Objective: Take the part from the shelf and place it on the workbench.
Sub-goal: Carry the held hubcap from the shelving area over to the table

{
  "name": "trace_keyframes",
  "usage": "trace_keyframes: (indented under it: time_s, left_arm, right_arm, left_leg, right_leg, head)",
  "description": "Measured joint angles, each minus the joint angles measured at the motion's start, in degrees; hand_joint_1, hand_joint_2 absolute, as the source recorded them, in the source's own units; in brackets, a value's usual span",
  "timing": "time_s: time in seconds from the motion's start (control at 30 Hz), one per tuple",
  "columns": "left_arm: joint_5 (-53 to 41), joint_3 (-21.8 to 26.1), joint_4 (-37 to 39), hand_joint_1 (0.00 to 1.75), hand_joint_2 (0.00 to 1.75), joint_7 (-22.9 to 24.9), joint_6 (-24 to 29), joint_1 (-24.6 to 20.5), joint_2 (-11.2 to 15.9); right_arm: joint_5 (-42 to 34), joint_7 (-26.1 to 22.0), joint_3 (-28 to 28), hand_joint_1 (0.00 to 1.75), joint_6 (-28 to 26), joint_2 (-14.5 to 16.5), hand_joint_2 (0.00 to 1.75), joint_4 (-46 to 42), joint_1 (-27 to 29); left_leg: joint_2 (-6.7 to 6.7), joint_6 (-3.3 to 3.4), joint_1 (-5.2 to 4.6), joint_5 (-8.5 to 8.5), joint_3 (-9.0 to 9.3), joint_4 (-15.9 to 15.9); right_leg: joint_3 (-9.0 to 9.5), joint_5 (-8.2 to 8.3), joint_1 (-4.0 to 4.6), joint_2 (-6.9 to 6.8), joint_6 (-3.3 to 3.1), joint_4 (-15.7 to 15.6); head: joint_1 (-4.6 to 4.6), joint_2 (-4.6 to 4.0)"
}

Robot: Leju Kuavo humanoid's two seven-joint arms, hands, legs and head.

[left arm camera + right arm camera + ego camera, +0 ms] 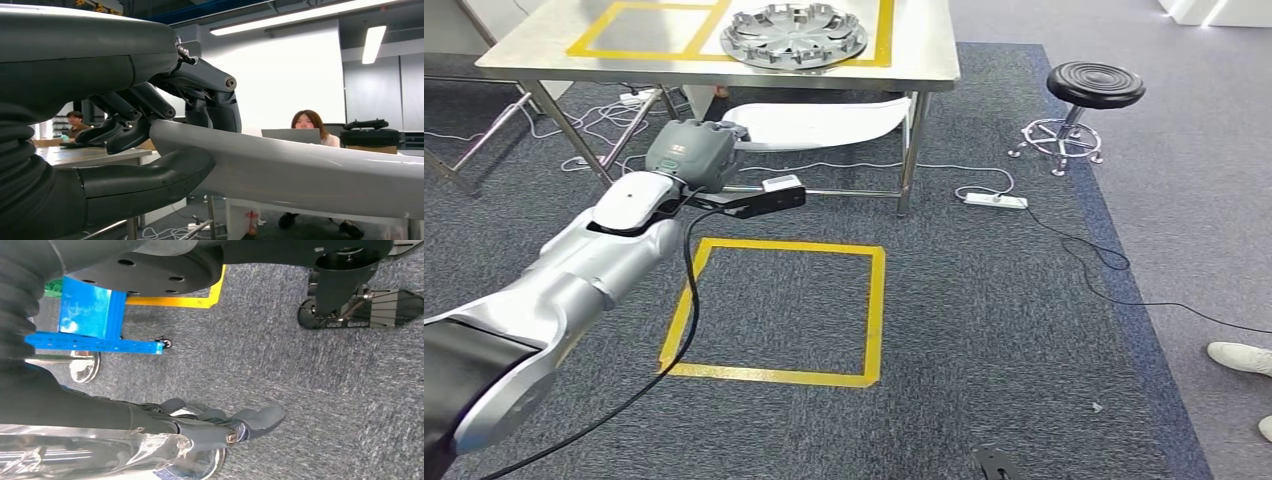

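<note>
Left hand (686, 152) at 10 o'clock, gripping white part (819, 122) between thumb and curled fingers (150, 107); long axis running out toward 3 o'clock, below tabletop level. Right hand (225, 425) hanging low, fingers loosely curled, apparently holding nothing. Farther, at 12: workbench (544, 45), already bearing silver hubcap (796, 35).

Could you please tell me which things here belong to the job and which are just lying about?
Job in hand: pale curved part, gripped by the left hand; workbench ahead of it.

Lying about: wheel cover on the workbench; black stool; power strip on the carpet; yellow floor square.
</note>
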Motion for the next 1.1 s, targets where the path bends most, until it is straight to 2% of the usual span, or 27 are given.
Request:
trace_keyframes:
  time_s: [0.07, 0.13, 0.17, 0.2, 0.23, 0.3, 0.33, 0.37, 0.4, 0.43, 0.47, 0.53, 0.57, 0.63, 0.7, 0.77, 0.8, 0.83, 0.87, 0.93, 0.97, 1.0, 1.03, 1.07, 1.1]
  left_arm:
    - [-0.1, 0.0, 0.0, 1.75, 1.75, 0.2, 0.0, -0.2, 0.0]
    - [-0.2, -0.1, 0.0, 1.75, 1.75, 0.4, 0.1, -0.3, -0.1]
    - [-0.2, -0.1, 0.0, 1.75, 1.75, 0.5, 0.2, -0.2, 0.0]
    - [-0.1, -0.1, 0.0, 1.75, 1.75, 0.5, 0.3, -0.1, 0.0]
    - [0.1, -0.1, 0.0, 1.75, 1.75, 0.4, 0.5, 0.1, 0.0]
    - [0.5, -0.1, 0.0, 1.75, 1.75, 0.0, 0.9, 0.2, 0.0]
    - [0.6, -0.1, 0.0, 1.75, 1.75, -0.1, 1.1, 0.2, 0.0]
    - [0.7, -0.1, 0.0, 1.75, 1.75, -0.1, 1.2, 0.2, 0.0]
    - [0.7, -0.1, 0.0, 1.75, 1.75, -0.1, 1.3, 0.2, 0.1]
    - [0.7, -0.1, 0.0, 1.75, 1.75, -0.1, 1.4, 0.2, 0.1]
    - [0.7, -0.2, 0.0, 1.75, 1.75, -0.1, 1.4, 0.2, 0.1]
    - [0.6, -0.2, 0.0, 1.75, 1.75, -0.1, 1.4, 0.0, 0.1]
    - [0.6, -0.2, 0.0, 1.75, 1.75, -0.1, 1.4, -0.2, 0.1]
    - [0.4, -0.2, -0.1, 1.75, 1.75, -0.1, 1.5, -0.6, -0.1]
    - [0.3, -0.2, -0.1, 1.75, 1.75, -0.1, 1.6, -1.2, -0.3]
    - [0.3, -0.3, -0.1, 1.75, 1.75, -0.1, 1.5, -1.6, -0.6]
    - [0.3, -0.3, -0.1, 1.75, 1.75, -0.1, 1.5, -1.4, -0.7]
    - [0.2, -0.3, 0.0, 1.75, 1.75, -0.1, 1.5, -1.1, -0.8]
    - [0.2, -0.4, 0.0, 1.75, 1.75, -0.1, 1.4, -0.8, -0.9]
    - [0.1, -0.5, 0.1, 1.75, 1.75, -0.1, 1.4, -0.4, -1.0]
    - [0.1, -0.6, 0.1, 1.75, 1.75, -0.1, 1.3, -0.3, -1.0]
    - [0.1, -0.6, 0.1, 1.75, 1.75, -0.1, 1.3, -0.2, -1.1]
    - [0.1, -0.7, 0.1, 1.75, 1.75, -0.1, 1.3, -0.2, -1.2]
    - [0.2, -0.8, 0.1, 1.75, 1.75, -0.1, 1.3, -0.2, -1.3]
    - [0.2, -0.9, 0.1, 1.75, 1.75, -0.1, 1.3, -0.2, -1.4]
  right_arm:
    - [0.0, 0.0, 0.0, 0.00, 0.0, 0.0, 1.75, 0.0, 0.0]
    - [0.1, 0.0, 0.0, 0.00, 0.0, 0.0, 1.75, 0.0, 0.0]
    - [0.2, -0.1, 0.0, 0.00, 0.0, 0.0, 1.75, 0.0, 0.0]
    - [0.2, -0.1, 0.0, 0.00, 0.0, 0.0, 1.75, 0.0, 0.0]
    - [0.3, -0.2, 0.0, 0.00, 0.0, 0.0, 1.75, 0.0, 0.0]
    - [0.6, -0.2, 0.0, 0.00, 0.0, 0.0, 1.75, 0.0, 0.0]
    - [0.8, -0.2, 0.0, 0.00, 0.0, 0.1, 1.75, 0.0, 0.0]
    - [1.0, -0.2, 0.0, 0.00, 0.0, 0.2, 1.75, 0.1, 0.0]
    - [1.4, -0.1, 0.0, 0.00, 0.0, 0.3, 1.75, 0.1, -0.1]
    - [1.7, -0.1, 0.1, 0.00, 0.0, 0.4, 1.75, 0.1, -0.1]
    - [2.0, 0.0, 0.1, 0.00, 0.1, 0.4, 1.75, 0.1, -0.1]
    - [2.3, 0.1, 0.3, 0.00, 0.3, 0.4, 1.75, 0.1, -0.2]
    - [2.4, 0.1, 0.3, 0.00, 0.5, 0.6, 1.75, 0.1, -0.2]
    - [2.6, 0.1, 0.4, 0.00, 0.6, 0.7, 1.75, 0.1, -0.3]
    - [2.6, 0.1, 0.5, 0.00, 0.7, 0.7, 1.75, 0.1, -0.4]
    - [2.6, 0.2, 0.6, 0.00, 0.8, 0.6, 1.75, 0.1, -0.2]
    - [2.6, 0.2, 0.6, 0.00, 0.8, 0.6, 1.75, 0.1, -0.1]
    - [2.6, 0.2, 0.6, 0.00, 0.8, 0.5, 1.75, 0.1, 0.0]
    - [2.6, 0.2, 0.7, 0.00, 0.8, 0.5, 1.75, 0.1, 0.1]
    - [2.6, 0.3, 0.8, 0.00, 0.8, 0.4, 1.75, 0.1, 0.0]
    - [2.6, 0.3, 0.8, 0.00, 0.9, 0.4, 1.75, 0.1, 0.0]
    - [2.6, 0.4, 0.8, 0.00, 0.9, 0.3, 1.75, 0.1, 0.0]
    - [2.6, 0.4, 0.9, 0.00, 0.8, 0.2, 1.75, 0.1, -0.1]
    - [2.6, 0.5, 0.9, 0.00, 0.8, 0.0, 1.75, 0.0, -0.1]
    - [2.5, 0.5, 0.9, 0.00, 0.8, -0.2, 1.75, 0.0, -0.1]
  left_leg:
    - [0.31, 0.29, 0.30, 0.42, 0.71, -1.0]
    - [0.67, 0.35, 0.35, 0.43, 0.97, -1.2]
    - [0.83, 0.26, 0.39, 0.39, 0.99, -1.2]
    - [0.97, 0.09, 0.47, 0.33, 1.02, -1.2]
    - [1.07, -0.17, 0.64, 0.23, 1.05, -1.1]
    - [1.14, -1.07, 1.16, -0.23, 1.08, -0.6]
    - [1.14, -1.66, 1.27, -0.54, 0.99, -0.2]
    - [1.13, -2.19, 1.29, -0.78, 0.89, 0.1]
    - [1.12, -2.60, 1.24, -0.93, 0.82, 0.3]
    - [1.10, -2.66, 1.14, -0.85, 0.77, 0.3]
    - [1.09, -2.43, 1.13, -0.64, 0.80, 0.3]
    - [1.09, -1.57, 1.11, -0.19, 0.93, 0.0]
    - [1.10, -1.23, 0.98, -0.02, 1.10, -0.3]
    - [1.17, -0.13, 0.90, 1.44, 3.38, -4.3]
    - [1.49, 0.74, 1.17, 3.44, 6.39, -9.5]
    - [1.92, -0.04, 1.81, 4.05, 7.32, -11.1]
    - [2.07, -0.88, 2.29, 4.02, 7.32, -11.1]
    - [2.07, -1.83, 2.92, 3.85, 7.26, -10.9]
    - [2.07, -2.84, 3.71, 3.57, 7.08, -10.4]
    - [2.03, -5.06, 5.46, 2.48, 6.16, -8.1]
    - [2.03, -6.13, 6.34, 1.76, 5.67, -6.8]
    - [2.01, -7.06, 7.03, 1.29, 5.42, -6.0]
    - [2.02, -7.96, 7.49, 1.13, 5.43, -5.7]
    - [2.06, -8.73, 7.82, 1.29, 5.68, -6.1]
    - [2.06, -9.27, 7.82, 1.42, 5.92, -6.5]
  right_leg:
    - [-1.50, -1.78, 0.00, -1.13, 0.31, 3.0]
    - [-4.95, -5.00, -0.26, -2.30, 0.64, 10.1]
    - [-6.62, -6.14, -0.42, -2.57, 0.87, 13.3]
    - [-7.53, -6.36, -0.62, -2.73, 1.13, 15.0]
    - [-7.35, -5.57, -0.85, -2.85, 1.43, 14.5]
    - [-4.12, -2.29, -1.46, -3.24, 2.30, 8.2]
    - [-2.28, -1.21, -1.62, -3.32, 2.60, 4.9]
    - [-1.02, -0.70, -1.73, -3.26, 2.42, 2.6]
    - [-0.47, -0.71, -1.82, -3.11, 2.01, 1.7]
    - [-0.41, -0.79, -1.80, -2.81, 1.43, 1.7]
    - [-0.53, -0.69, -1.89, -2.61, 0.96, 1.7]
    - [-0.60, -0.55, -2.06, -2.31, 0.82, 1.5]
    - [-0.43, -0.37, -2.24, -2.15, 0.96, 1.1]
    - [0.10, 0.23, -2.37, -1.98, 1.03, -0.3]
    - [-0.44, -0.50, -2.03, -2.14, 1.00, 0.8]
    - [-2.93, -3.02, -2.14, -2.38, 1.58, 6.0]
    - [-4.14, -3.95, -2.41, -2.46, 2.18, 8.5]
    - [-4.65, -4.10, -2.78, -2.58, 2.96, 9.6]
    - [-4.18, -3.43, -3.28, -2.73, 3.89, 9.0]
    - [-1.13, -1.38, -4.29, -2.98, 6.10, 4.0]
    - [0.39, -0.99, -4.35, -2.92, 6.79, 1.9]
    - [1.48, -0.99, -3.92, -2.75, 6.63, 0.5]
    - [1.84, -1.41, -3.21, -2.42, 5.82, 0.2]
    - [2.08, -1.27, -2.69, -2.21, 4.35, 0.0]
    - [2.18, -0.98, -2.61, -2.13, 3.07, -0.3]
  head:
    - [0.16, 0.00]
    - [0.27, 0.00]
    - [0.27, 0.00]
    - [0.24, 0.00]
    - [0.24, 0.00]
    - [0.25, 0.00]
    - [0.38, 0.00]
    - [0.44, 0.00]
    - [0.45, 0.00]
    - [0.45, 0.00]
    - [0.29, 0.00]
    - [0.07, 0.00]
    - [0.05, 0.00]
    - [-0.50, 0.00]
    - [-1.13, 0.00]
    - [-1.16, 0.00]
    - [-1.20, 0.00]
    - [-1.28, 0.00]
    - [-1.28, 0.00]
    - [-1.39, 0.01]
    - [-1.52, 0.01]
    - [-1.83, 0.01]
    - [-1.82, 0.01]
    - [-1.70, 0.00]
    - [-1.50, 0.00]
